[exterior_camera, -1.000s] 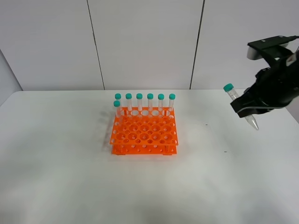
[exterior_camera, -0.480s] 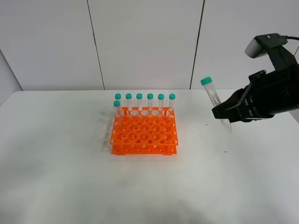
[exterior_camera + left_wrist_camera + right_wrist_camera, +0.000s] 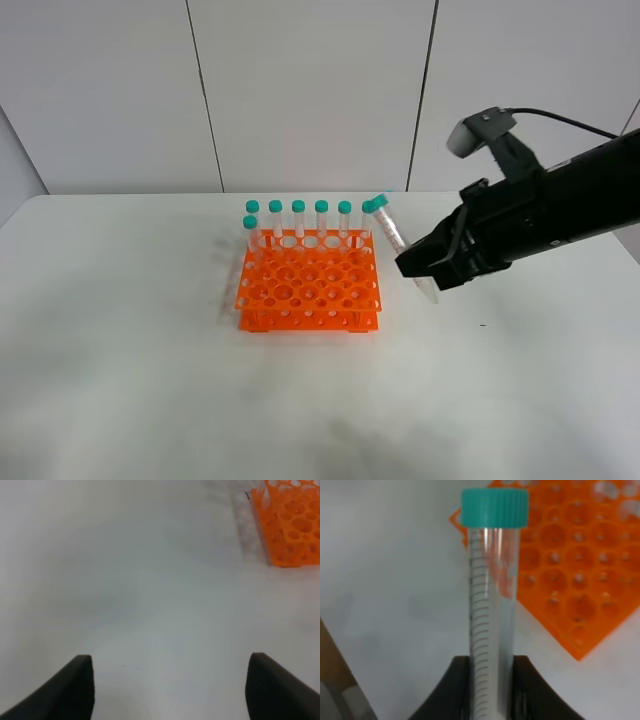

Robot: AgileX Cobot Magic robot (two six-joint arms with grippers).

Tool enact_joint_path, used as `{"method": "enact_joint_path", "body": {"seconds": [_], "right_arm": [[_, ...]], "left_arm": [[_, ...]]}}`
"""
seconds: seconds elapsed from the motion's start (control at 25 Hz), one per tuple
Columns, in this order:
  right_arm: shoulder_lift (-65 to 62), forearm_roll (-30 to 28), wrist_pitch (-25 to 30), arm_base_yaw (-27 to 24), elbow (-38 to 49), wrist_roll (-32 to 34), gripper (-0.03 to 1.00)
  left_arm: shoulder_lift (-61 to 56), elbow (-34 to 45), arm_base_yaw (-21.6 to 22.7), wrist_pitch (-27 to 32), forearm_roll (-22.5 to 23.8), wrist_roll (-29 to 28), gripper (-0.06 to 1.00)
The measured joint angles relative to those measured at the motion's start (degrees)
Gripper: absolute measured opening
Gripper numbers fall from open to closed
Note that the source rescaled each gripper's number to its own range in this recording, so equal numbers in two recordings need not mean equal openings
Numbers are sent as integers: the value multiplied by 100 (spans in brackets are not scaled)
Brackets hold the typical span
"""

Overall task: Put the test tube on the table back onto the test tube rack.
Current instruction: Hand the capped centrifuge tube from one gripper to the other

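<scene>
My right gripper (image 3: 421, 267) is shut on the test tube (image 3: 394, 237), a clear tube with a teal cap. It holds the tube tilted in the air just beside the right side of the orange test tube rack (image 3: 309, 287), cap up and tip down. In the right wrist view the tube (image 3: 492, 605) stands between the dark fingers (image 3: 456, 687), with the rack (image 3: 575, 575) behind it. Several identical capped tubes (image 3: 321, 218) stand along the rack's back edge. My left gripper (image 3: 170, 690) is open and empty above the white table (image 3: 150, 580), out of the exterior view.
The rack's corner (image 3: 290, 525) shows in the left wrist view. The white table (image 3: 150, 380) has rounded corners and a grey panelled wall (image 3: 310, 90) behind it. The black right arm (image 3: 560, 210) reaches in from the right, above the table.
My right gripper has carried the tube leftward from the table's right edge to just beside the rack, and the tube is still tilted.
</scene>
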Motion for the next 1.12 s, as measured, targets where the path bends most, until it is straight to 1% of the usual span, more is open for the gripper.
{"method": "enact_joint_path", "body": {"seconds": [0.08, 0.2, 0.32, 0.4, 0.48, 0.6, 0.72, 0.8, 0.88, 1.0, 1.12], "right_arm": [[154, 57, -218, 306, 0, -29, 2], [373, 128, -396, 568, 0, -91, 2], [507, 342, -313, 842, 0, -512, 2], [513, 673, -247, 1005, 0, -824, 2], [513, 987, -323, 1073, 0, -984, 2], [513, 1185, -638, 1073, 0, -1023, 2], [513, 1230, -723, 1073, 0, -1036, 2], [513, 1247, -723, 1073, 0, -1039, 2], [513, 1254, -732, 1073, 0, -1039, 2], [513, 1271, -737, 1073, 0, -1039, 2], [513, 1271, -737, 1073, 0, -1039, 2]], "left_arm": [[0, 0, 0, 0, 0, 0, 98], [0, 0, 0, 0, 0, 0, 98], [0, 0, 0, -26, 0, 0, 98], [105, -43, 0, -44, -30, 0, 98], [373, -183, 0, -163, -236, 0, 98], [972, -511, 0, -675, -812, 102, 98], [1853, -726, 0, -1270, -1607, 464, 98], [2500, -753, 0, -1602, -2225, 922, 98], [3186, -759, 0, -1945, -2911, 1522, 98], [4253, -797, 0, -2388, -4325, 2809, 98], [5127, -827, -30, -2436, -5959, 4214, 98]]}}
